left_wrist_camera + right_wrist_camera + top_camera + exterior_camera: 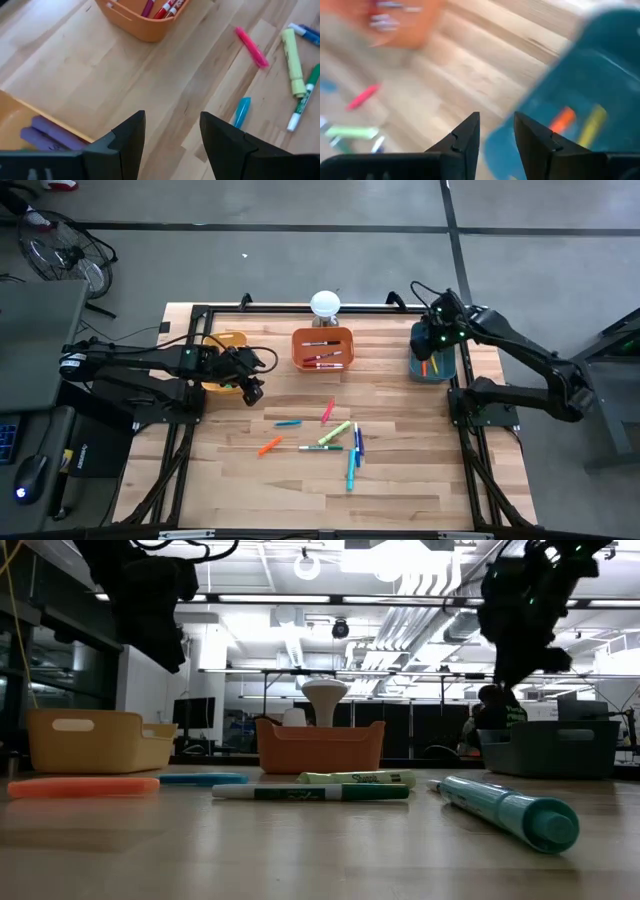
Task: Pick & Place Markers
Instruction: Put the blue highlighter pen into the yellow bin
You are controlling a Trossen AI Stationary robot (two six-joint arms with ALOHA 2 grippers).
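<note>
**Both arms empty over their bins, loose markers waiting mid-table**

Quick status from my end. In the overhead view my right gripper (432, 340) sits at the right of the frame, over the teal bin (443, 368). Through its wrist camera the fingers (465, 134) stand a little apart with nothing between them, and I can see an orange marker (563, 119) and a yellow one (592, 124) lying inside that bin. So I'd call that drop done.

My left gripper (247, 376) is left of centre, at the inner edge of the yellow bin (232, 340). Its fingers (131, 135) are spread and empty too, with purple markers (46, 135) in the bin just beside them.

The orange bin (323, 348) in the upper middle already has a few red ones in it.

What's left is the loose bunch in the lower middle of the overhead frame: an orange marker (270, 446), a blue one (288, 422), a pink one (327, 412), a light green highlighter (334, 432), a green-capped white pen (322, 448), plus a teal one (351, 470) and two dark blue ones (357, 445) lying close together.

My read: we're between picks, roughly mid-job. Next I'd swing one arm back to the pile, and the blue or pink one looks easiest since each lies apart from the rest. The green ones and the teal/blue group are tight, so I'd need to line the fingers across a single barrel and come straight down, or risk nudging a neighbour.
</note>
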